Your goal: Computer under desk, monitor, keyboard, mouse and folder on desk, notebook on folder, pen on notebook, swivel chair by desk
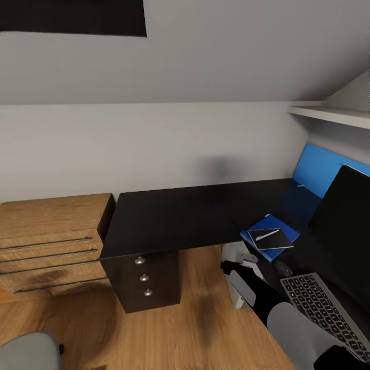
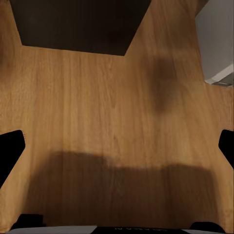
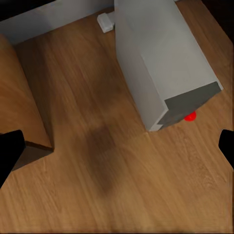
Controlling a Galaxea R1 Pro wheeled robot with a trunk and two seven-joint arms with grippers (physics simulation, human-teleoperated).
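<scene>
The black L-shaped desk [image 1: 169, 218] carries the monitor [image 1: 344, 226] at the right, with the keyboard [image 1: 324, 308] in front of it and the dark mouse [image 1: 282, 267] just beyond the keyboard. Past the mouse lies the blue folder [image 1: 282, 226], and on it a dark notebook [image 1: 272, 241] with a pen [image 1: 267, 235] on top. The light-grey computer [image 3: 161, 63] stands on the floor, below my open right gripper [image 3: 117, 148]. My open left gripper [image 2: 117, 148] hangs empty over bare wood floor. A grey part of the swivel chair [image 1: 28, 352] shows at the bottom left.
A light wooden chest [image 1: 51, 241] with bar handles stands left of the desk's dark drawers [image 1: 146, 280]. A white shelf [image 1: 334, 115] juts out above the blue back panel [image 1: 321, 172]. My right arm [image 1: 257, 293] reaches down by the desk's inner corner.
</scene>
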